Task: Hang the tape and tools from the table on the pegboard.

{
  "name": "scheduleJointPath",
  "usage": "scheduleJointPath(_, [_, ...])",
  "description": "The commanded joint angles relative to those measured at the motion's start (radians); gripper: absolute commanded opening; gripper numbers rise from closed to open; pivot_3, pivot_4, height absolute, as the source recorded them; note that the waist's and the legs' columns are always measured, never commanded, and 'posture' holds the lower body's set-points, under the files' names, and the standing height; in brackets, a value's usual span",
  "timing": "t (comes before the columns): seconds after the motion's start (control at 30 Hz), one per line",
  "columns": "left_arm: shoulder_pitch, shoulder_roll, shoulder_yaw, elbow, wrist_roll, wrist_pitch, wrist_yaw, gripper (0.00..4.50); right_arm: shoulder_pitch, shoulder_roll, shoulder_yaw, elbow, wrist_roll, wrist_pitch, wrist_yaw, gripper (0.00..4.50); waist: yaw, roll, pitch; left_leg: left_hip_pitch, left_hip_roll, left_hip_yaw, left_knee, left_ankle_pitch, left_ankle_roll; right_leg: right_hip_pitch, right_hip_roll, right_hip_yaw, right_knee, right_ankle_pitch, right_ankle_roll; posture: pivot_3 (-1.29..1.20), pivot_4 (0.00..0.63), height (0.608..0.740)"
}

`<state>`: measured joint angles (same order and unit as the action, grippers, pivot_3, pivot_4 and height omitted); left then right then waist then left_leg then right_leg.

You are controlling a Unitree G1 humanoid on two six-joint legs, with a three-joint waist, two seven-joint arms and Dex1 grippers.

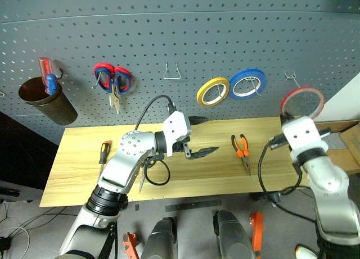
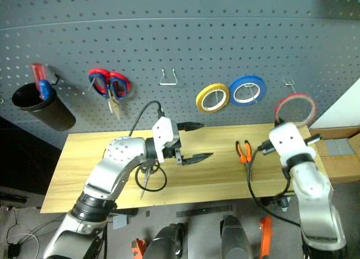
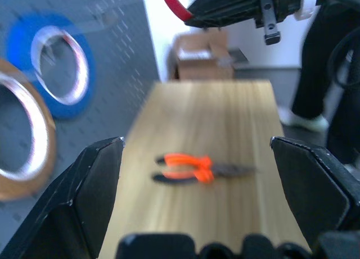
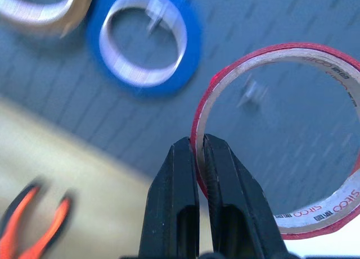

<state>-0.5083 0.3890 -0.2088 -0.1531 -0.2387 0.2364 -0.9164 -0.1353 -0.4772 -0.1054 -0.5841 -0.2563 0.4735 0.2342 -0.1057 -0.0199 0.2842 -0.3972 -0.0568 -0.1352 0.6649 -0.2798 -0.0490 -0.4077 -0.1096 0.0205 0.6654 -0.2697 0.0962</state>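
Note:
My right gripper is shut on the rim of the thin red tape and holds the ring up in front of the pegboard, just below a small hook. That hook shows through the ring's hollow centre. My left gripper stands open over the middle of the table, pointing right toward the orange-handled pliers, which lie flat on the wood. The black-handled scissors lie under my left forearm, partly hidden. The orange-and-black screwdriver lies near the table's left end.
On the pegboard hang red-and-blue scissors, a yellow tape roll, a blue tape roll and a brown cup with a tool in it. An empty wire hook sits between them. A cardboard box stands past the table's right end.

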Motion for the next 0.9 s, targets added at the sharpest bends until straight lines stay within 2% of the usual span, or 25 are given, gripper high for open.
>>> scheduleJointPath(0.03, [-0.026, -0.028, 0.041, -0.062, -0.082, 0.072, 0.03, 4.5, -0.079, -0.023, -0.056, 0.062, 0.028, -0.031, 0.003, 0.02, -0.003, 0.0, 0.0, 0.0, 0.0, 0.0, 0.0, 0.0, -0.001, 0.0, 0.0, 0.0, 0.0, 0.0, 0.0, -0.2, 0.28, 0.74])
scheduleJointPath(0.23, [-0.061, -0.049, 0.073, -0.121, -0.185, 0.205, 0.058, 4.5, -0.178, -0.04, -0.113, 0.263, 0.105, -0.097, 0.021, 0.02, -0.003, 0.0, 0.0, -0.003, -0.001, 0.001, -0.002, 0.001, -0.003, -0.001, -0.001, -0.001, -0.004, 0.0, 0.0, -0.18, 0.273, 0.74])
scheduleJointPath(0.57, [-0.1, -0.062, 0.098, -0.109, -0.212, 0.23, 0.112, 4.5, -0.299, -0.03, -0.106, 0.58, 0.223, -0.228, 0.065, 0.02, -0.007, 0.0, 0.0, -0.002, 0.0, 0.002, -0.001, 0.002, -0.003, -0.001, -0.001, -0.001, -0.002, 0.0, 0.0, -0.17, 0.267, 0.74])
scheduleJointPath(0.8, [-0.104, -0.07, 0.118, -0.105, -0.226, 0.249, 0.138, 4.5, -0.309, -0.01, -0.097, 0.65, 0.269, -0.248, 0.074, 0.02, -0.007, 0.0, 0.0, -0.002, 0.0, 0.002, -0.001, 0.002, -0.003, -0.001, -0.001, 0.0, -0.002, 0.0, 0.0, -0.17, 0.269, 0.74])
scheduleJointPath(0.9, [-0.088, -0.055, 0.117, -0.099, -0.209, 0.239, 0.142, 4.5, -0.273, 0.001, -0.089, 0.61, 0.265, -0.227, 0.063, 0.62, -0.007, 0.0, 0.0, -0.002, -0.001, 0.002, -0.001, 0.002, -0.003, -0.001, -0.001, 0.0, -0.002, 0.0, 0.0, -0.17, 0.27, 0.74])
